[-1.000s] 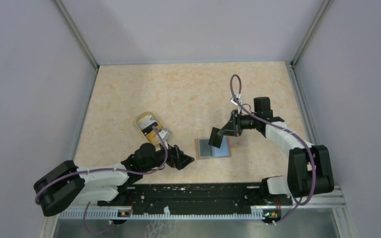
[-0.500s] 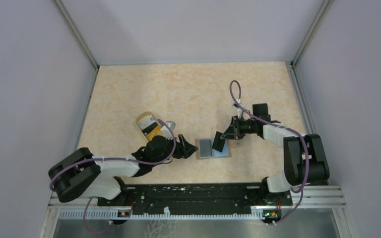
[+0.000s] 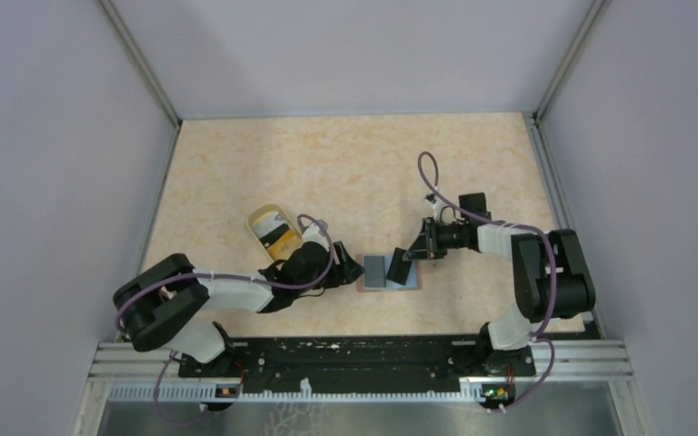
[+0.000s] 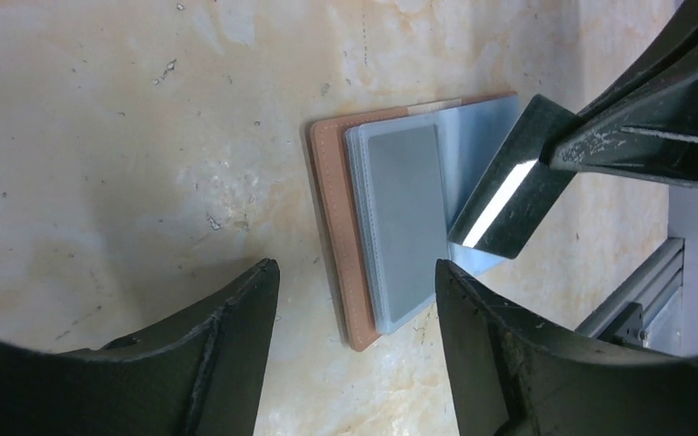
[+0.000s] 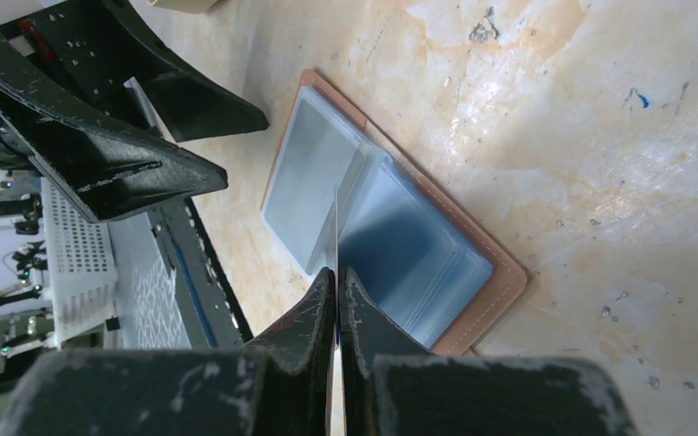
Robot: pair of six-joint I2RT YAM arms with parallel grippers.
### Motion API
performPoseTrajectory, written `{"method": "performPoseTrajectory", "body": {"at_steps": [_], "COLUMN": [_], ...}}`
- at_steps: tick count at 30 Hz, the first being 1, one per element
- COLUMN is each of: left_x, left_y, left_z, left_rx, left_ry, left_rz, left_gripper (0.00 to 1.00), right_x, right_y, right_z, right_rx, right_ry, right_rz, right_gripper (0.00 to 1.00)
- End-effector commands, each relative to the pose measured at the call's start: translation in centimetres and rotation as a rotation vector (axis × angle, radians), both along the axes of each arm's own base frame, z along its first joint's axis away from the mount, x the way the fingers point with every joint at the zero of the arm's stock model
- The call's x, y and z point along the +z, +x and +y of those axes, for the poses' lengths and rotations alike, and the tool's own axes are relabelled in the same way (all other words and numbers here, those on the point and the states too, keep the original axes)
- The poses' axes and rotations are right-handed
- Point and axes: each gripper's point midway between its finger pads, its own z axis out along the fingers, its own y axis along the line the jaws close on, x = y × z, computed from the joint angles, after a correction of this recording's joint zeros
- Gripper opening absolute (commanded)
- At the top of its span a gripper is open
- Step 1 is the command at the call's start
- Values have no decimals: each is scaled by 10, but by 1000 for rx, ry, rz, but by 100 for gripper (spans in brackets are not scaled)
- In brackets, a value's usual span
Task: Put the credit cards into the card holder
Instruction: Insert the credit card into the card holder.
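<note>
A: Bright, even light from above; only soft shadows on the table (image 3: 345, 173).
B: And the wrist views?
A: A white glare stripe runs along the card (image 4: 500, 202). The near left fingers (image 4: 527, 363) look dark and soft; the right fingers (image 5: 282, 359) are blurred.

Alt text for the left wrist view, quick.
The card holder lies open on the table, blue lining up, while the right claw holds a dark credit card tilted over one half. The left claw stands open and empty in the foreground.
</note>
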Motion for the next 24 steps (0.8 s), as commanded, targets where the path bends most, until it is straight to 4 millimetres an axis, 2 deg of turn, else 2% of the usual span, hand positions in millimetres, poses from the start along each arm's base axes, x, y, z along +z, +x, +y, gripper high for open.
{"method": "performPoseTrajectory", "body": {"at_steps": [1, 6, 13, 18, 24], "left_x": [-11, -21, -29, -26, -35], "left_y": [2, 2, 2, 0, -5], "left_z": [1, -1, -1, -7, -9], "left_rx": [68, 68, 49, -3, -26], "left_ry": [62, 95, 151, 150, 158], "left_rz": [61, 97, 102, 72, 94], "left_gripper": [67, 57, 54, 53, 53], "right_x": [3, 5, 25, 17, 7], "right_y": [3, 4, 10, 11, 11], "right_z": [3, 1, -8, -7, -6], "right_rx": [16, 14, -20, -34, -57], "right_ry": [42, 75, 143, 156, 171], "right_rz": [4, 22, -22, 19, 65], "right_gripper": [0, 0, 0, 0, 0]}}
